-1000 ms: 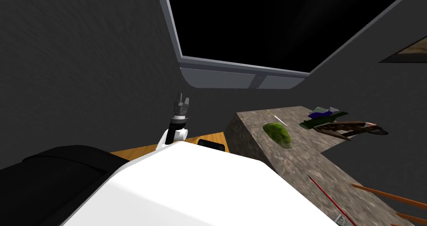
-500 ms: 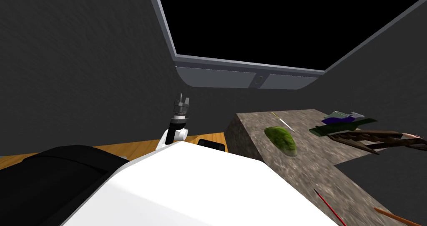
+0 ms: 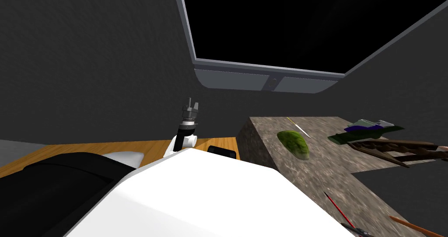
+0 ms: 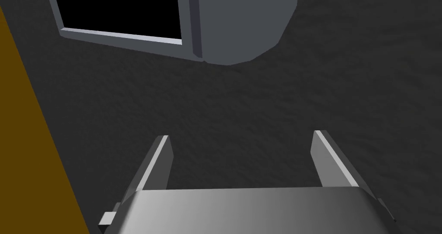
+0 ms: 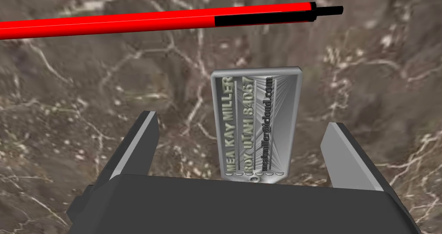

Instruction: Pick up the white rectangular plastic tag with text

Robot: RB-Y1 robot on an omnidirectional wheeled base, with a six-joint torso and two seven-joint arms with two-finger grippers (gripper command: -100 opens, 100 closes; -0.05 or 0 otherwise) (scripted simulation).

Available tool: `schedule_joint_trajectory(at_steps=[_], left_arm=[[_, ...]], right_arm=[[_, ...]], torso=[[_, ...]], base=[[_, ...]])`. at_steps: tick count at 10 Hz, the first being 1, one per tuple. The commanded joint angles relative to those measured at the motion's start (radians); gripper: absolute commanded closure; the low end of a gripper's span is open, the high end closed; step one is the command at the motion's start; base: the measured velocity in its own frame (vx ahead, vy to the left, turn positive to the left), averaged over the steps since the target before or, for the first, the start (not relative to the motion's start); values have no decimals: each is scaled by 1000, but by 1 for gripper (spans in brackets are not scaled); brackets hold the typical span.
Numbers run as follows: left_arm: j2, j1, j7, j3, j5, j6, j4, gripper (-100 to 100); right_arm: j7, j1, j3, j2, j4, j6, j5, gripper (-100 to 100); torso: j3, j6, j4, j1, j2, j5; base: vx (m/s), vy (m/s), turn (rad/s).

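Note:
The tag (image 5: 254,128) is a light grey rectangular plate with raised lines of text, lying flat on a brown marbled counter (image 5: 77,115). My right gripper (image 5: 241,120) hovers over it, open, with one finger on each side of the tag and clear gaps between. The tag's near end with a small hole lies at the gripper's body. My left gripper (image 3: 191,102) is raised in front of a dark wall, left of the counter (image 3: 306,169), and its fingers (image 4: 163,158) stand open with nothing between them.
A red pencil with a black tip (image 5: 151,20) lies just beyond the tag, crosswise; the head view has it too (image 3: 337,208). Farther along the counter lie a green lump (image 3: 293,144), a thin pale stick (image 3: 298,127), dark brown pieces (image 3: 385,144) and a green and purple item (image 3: 367,129).
The head camera has swung, so window and counter things have shifted across the picture. My left arm holds the same pose.

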Motion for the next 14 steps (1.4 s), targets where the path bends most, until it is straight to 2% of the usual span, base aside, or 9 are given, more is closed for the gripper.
schedule_joint_trajectory(at_steps=[1, 2, 4, 5, 6, 7, 9, 12, 14], left_arm=[[0, 0, 0, 0, 0, 0, 0, 0], [0, 0, 0, 0, 0, 0, 0, 0], [0, 0, 0, 0, 0, 0, 0, 0], [0, 0, 0, 0, 0, 0, 0, 0], [0, 0, 0, 0, 0, 0, 0, 0], [0, 0, 0, 0, 0, 0, 0, 0], [0, 0, 0, 0, 0, 0, 0, 0], [0, 0, 0, 0, 0, 0, 0, 0], [0, 0, 0, 0, 0, 0, 0, 0]], right_arm=[[-50, -7, 3, -4, -11, 3, 9, -100], [-78, -25, 12, -11, -34, 10, 32, -100], [-125, -25, 12, -11, -34, 10, 32, -100], [-162, -43, 22, -18, -57, 17, 55, -100], [-190, -43, 22, -18, -57, 17, 55, -100], [-221, -62, 32, -25, -80, 24, 78, -100], [-264, -62, 32, -25, -80, 24, 78, -100], [-358, -98, 51, -39, -126, 38, 123, -100], [-402, -98, 51, -39, -126, 38, 123, -100]], torso=[[0, 0, 0, 0, 0, 0], [0, 1, 0, 0, 0, 0], [1, 1, 1, 0, 1, 0], [0, 2, 0, 1, -1, 0], [0, 0, 0, 0, 1, 0], [1, 2, 0, 0, 1, 0], [1, 2, 1, 0, 2, 0], [0, 2, 0, 1, 0, 0], [2, 2, 1, 0, 2, 0]], base=[[-109, -21, 117], [-147, -20, 147], [-95, 0, 50], [-131, -19, 170], [-133, -9, 121], [-165, 6, 192], [-91, -8, 34], [-132, -2, 158], [-98, 0, 37]])
